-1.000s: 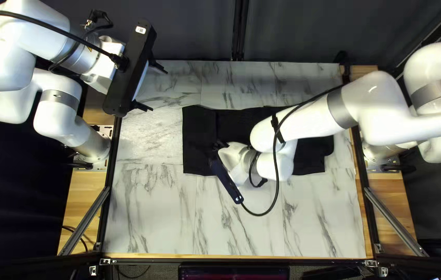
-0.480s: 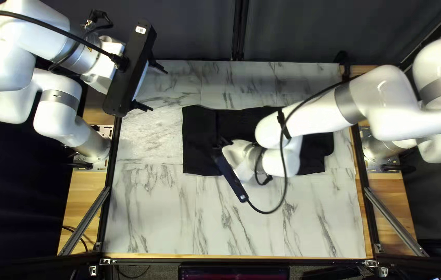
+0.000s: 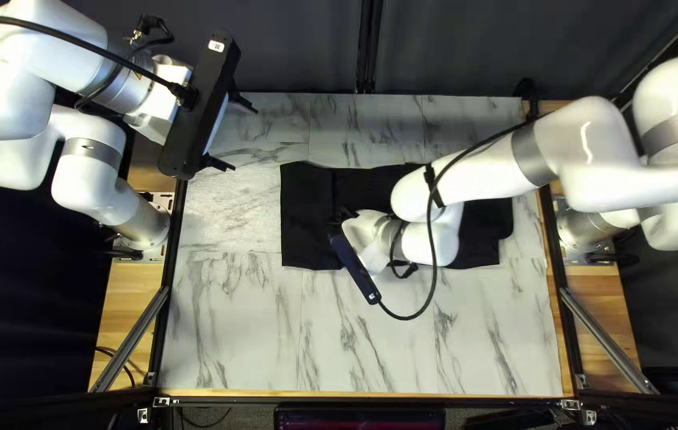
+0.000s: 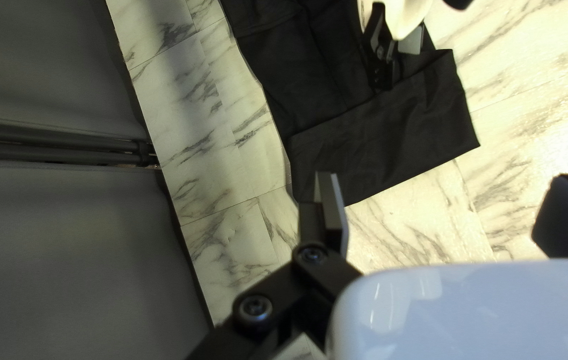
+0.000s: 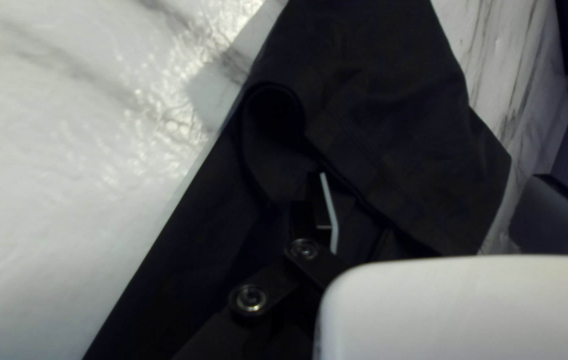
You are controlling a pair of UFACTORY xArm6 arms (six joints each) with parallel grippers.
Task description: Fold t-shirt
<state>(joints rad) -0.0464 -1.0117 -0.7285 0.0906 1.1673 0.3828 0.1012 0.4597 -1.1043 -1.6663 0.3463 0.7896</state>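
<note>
Black t-shirt (image 3: 305, 223) is lying flat on the worktop (image 3: 235, 334), mid-span and toward the far side, with one end looking already doubled over into a band (image 4: 391, 147). Right arm (image 3: 474, 179) is crossing above it and hiding the middle.

Right end effector (image 5: 433, 179) is sitting low over the shirt, spread wide, one finger (image 5: 321, 203) showing right by the fold. It's clamping nothing; can't tell if that finger is pressing on cloth. Left end effector (image 4: 447, 179) is also standing wide open and holding nothing, off past the band end.

Handling: reading this as light, limp, thin knit. It isn't going to hold shape, so anything between grip points will be sagging. Not fragile; creasing is the risk, not tearing. Worktop is looking smooth, so I'm expecting the shirt to drag if pushed sideways.

Grip: a loose lip (image 5: 305, 117) is curling up beside the fold, giving an easy pinch, but it's probably catching one layer only. For moving the band, I'm favouring its outer corners, far (image 3: 286, 167) and near (image 3: 286, 261), taking all layers, one per arm. Single-point lift would be twisting the stack. Going in low, closing fully, lifting slowly is what it's calling for.
</note>
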